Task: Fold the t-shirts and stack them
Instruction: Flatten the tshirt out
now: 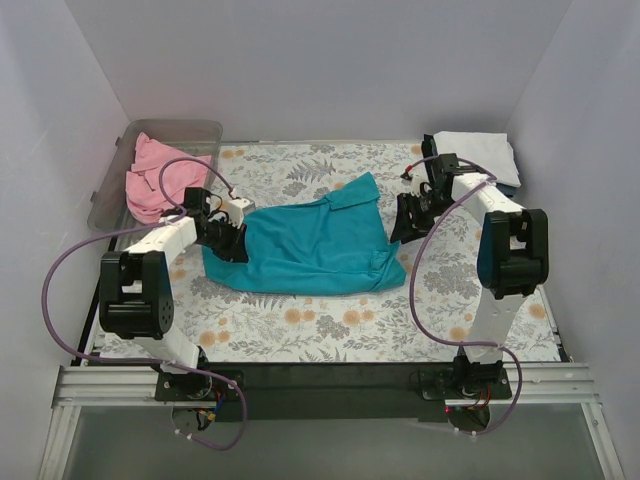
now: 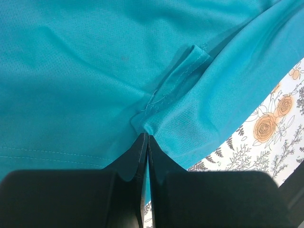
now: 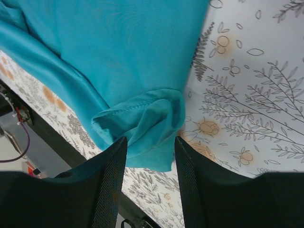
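Plain, pale grey-white walls point(image 1: 320, 60) enclose three sides under soft, even light. A white floral-patterned table cloth point(image 1: 300, 340) spreads between them, edged nearest by a silver aluminium rail point(image 1: 560, 383).

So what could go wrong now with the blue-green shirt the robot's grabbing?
Two things, maybe. The left gripper is shut on just a small pinch of the teal t-shirt near a seam, so the cloth might slip out when pulled. The right gripper is open around a bunched-up corner; closing there could grab several layers, or the floral table cloth underneath, and the fold may come out lumpy.
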